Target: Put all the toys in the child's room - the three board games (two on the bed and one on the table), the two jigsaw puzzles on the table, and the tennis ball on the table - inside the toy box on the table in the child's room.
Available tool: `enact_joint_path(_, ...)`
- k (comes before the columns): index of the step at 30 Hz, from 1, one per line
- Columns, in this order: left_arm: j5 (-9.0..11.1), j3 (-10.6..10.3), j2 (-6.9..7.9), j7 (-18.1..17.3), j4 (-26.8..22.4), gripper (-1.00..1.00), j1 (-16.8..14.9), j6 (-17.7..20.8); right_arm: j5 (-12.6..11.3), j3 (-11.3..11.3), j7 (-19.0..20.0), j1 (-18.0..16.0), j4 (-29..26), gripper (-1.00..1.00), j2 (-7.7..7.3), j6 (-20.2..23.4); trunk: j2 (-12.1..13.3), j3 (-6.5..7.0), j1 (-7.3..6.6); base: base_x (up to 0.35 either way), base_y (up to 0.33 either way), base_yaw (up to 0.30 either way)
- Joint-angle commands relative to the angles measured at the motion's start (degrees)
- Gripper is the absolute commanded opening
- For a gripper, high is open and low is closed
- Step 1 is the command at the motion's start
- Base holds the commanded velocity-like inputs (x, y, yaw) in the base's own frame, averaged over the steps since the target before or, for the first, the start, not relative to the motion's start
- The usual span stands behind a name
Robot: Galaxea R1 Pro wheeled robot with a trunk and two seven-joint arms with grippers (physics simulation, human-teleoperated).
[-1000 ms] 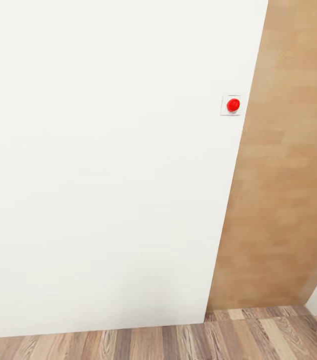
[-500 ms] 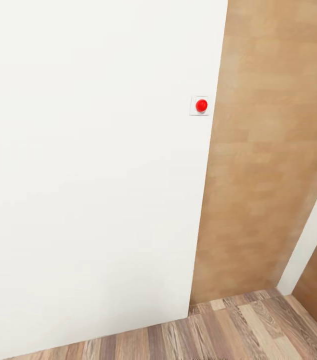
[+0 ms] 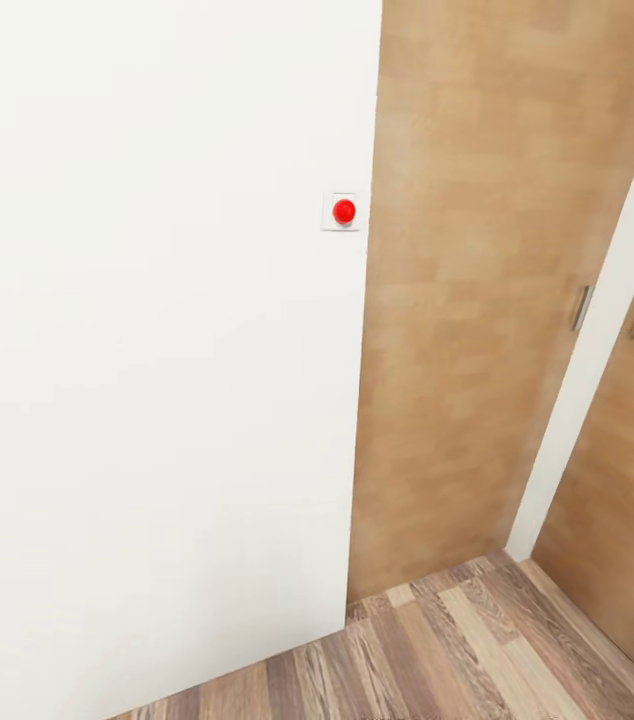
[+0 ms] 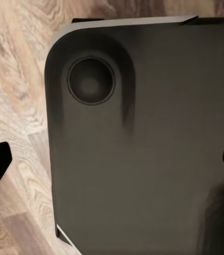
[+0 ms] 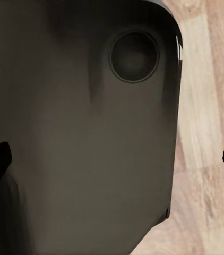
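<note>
Robot's in transit facing white wall (image 3: 157, 350) w/ red button (image 3: 344, 211) & wood doors (image 3: 447, 330); no toys visible, so packing apparently pending; both jaws wide, empty.

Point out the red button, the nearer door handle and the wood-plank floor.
red button (image 3: 344, 210): head view, centre of the red dome.
door handle (image 3: 582, 307): head view, middle of the grey bar.
wood-plank floor (image 3: 477, 640): head view, bare planks below the wooden door.

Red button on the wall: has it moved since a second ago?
No. The red button sits equally close to the white wall's edge; the whole picture slid left, so the camera turned.
</note>
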Motion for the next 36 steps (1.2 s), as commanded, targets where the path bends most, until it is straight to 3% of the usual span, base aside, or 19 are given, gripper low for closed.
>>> enact_joint_path(1, 0.02, -0.02, 0.01, -0.02, 0.01, 1.0, -0.01, -0.17, -0.07, -0.03, -0.02, 0.0, 0.01, 1.0, 0.03, -0.27, -0.02, -0.04, 0.0, 0.0, 0.0, -0.275)
enact_joint_path(13, -0.1, -0.16, -0.36, -0.08, 0.09, 1.0, -0.01, -0.14, -0.08, -0.06, -0.03, 0.02, 0.01, 1.0, -0.03, -0.52, -0.02, -0.04, 0.0, -0.012, 0.0, -0.275)
enact_joint_path(24, -0.13, -0.57, -0.21, -0.08, 0.1, 1.0, -0.01, -0.16, -0.08, -0.11, -0.03, 0.06, 0.01, 1.0, -0.05, -0.61, -0.02, -0.04, 0.0, -0.229, 0.0, -0.275)
enact_joint_path(36, 0.05, -0.24, -0.05, -0.06, 0.1, 1.0, -0.01, -0.23, -0.08, -0.11, -0.01, 0.09, 0.01, 1.0, -0.07, -1.22, -0.02, -0.04, 0.0, -0.033, 0.0, -0.275)
